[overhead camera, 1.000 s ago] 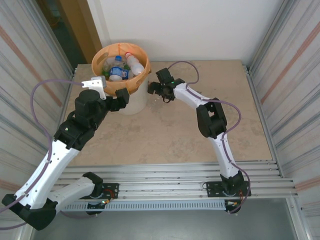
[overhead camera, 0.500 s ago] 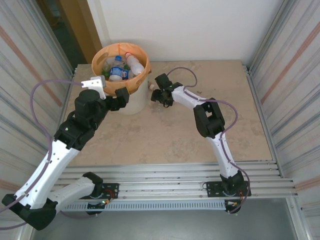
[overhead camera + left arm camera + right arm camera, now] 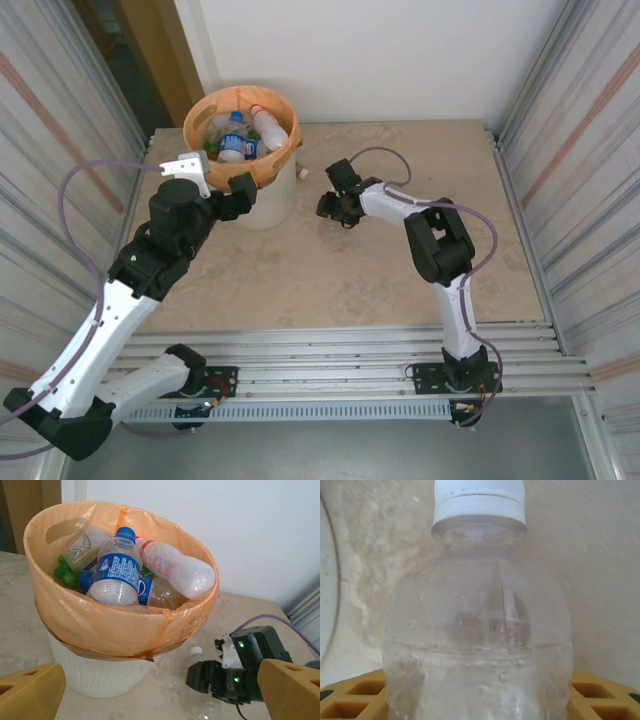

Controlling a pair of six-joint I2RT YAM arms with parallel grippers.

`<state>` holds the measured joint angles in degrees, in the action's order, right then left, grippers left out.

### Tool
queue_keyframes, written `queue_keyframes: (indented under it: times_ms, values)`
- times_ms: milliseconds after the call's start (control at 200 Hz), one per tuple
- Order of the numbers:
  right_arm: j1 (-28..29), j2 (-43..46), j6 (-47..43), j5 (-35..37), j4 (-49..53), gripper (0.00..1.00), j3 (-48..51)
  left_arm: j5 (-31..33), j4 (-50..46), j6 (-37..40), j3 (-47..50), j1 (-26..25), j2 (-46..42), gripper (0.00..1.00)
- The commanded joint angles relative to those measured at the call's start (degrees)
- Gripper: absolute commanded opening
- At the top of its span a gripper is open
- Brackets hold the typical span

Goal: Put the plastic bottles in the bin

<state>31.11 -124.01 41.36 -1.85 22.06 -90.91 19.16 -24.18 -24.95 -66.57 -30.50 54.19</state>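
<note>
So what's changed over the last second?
The right gripper slid away from the bin, rightward and toward the near edge. Its jaws narrowed around a clear bottle on the table; whether it grips yet is unclear. The left arm, the bin and the bottles in it stayed put.

right tool (image 3: 333, 207) drawn nearer, closed on bottle (image 3: 477, 630)

I log one beige, stone-patterned table (image 3: 350, 270) with metal rails (image 3: 330, 345) along its near edge. Behind it is a white wall (image 3: 400, 60), with ribbed metal panels (image 3: 590, 110) on both sides and a brown door (image 3: 150, 50) at the far left.
</note>
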Motion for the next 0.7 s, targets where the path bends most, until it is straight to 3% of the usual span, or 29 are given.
queue_keyframes:
  times_ms: [0,260,461,696]
  values:
    - [-0.95,6.85,-1.68,-2.64,-3.39,0.35,4.78,-0.31,-0.44,-1.25,-0.05,-0.09,0.27,0.99]
    - [-1.41,23.99,-5.8,-5.5,-14.72,0.33,18.6,-6.58,0.68,-3.55,-1.53,-0.51,3.2,0.99]
    - [-0.44,37.0,-11.66,-7.55,-22.66,0.33,26.57,-9.52,3.4,-3.89,-2.77,-4.0,6.28,0.99]
    - [2.46,48.16,-18.42,-10.06,-31.34,0.33,32.39,-22.24,10.71,-6.81,-4.12,-4.94,10.9,0.99]
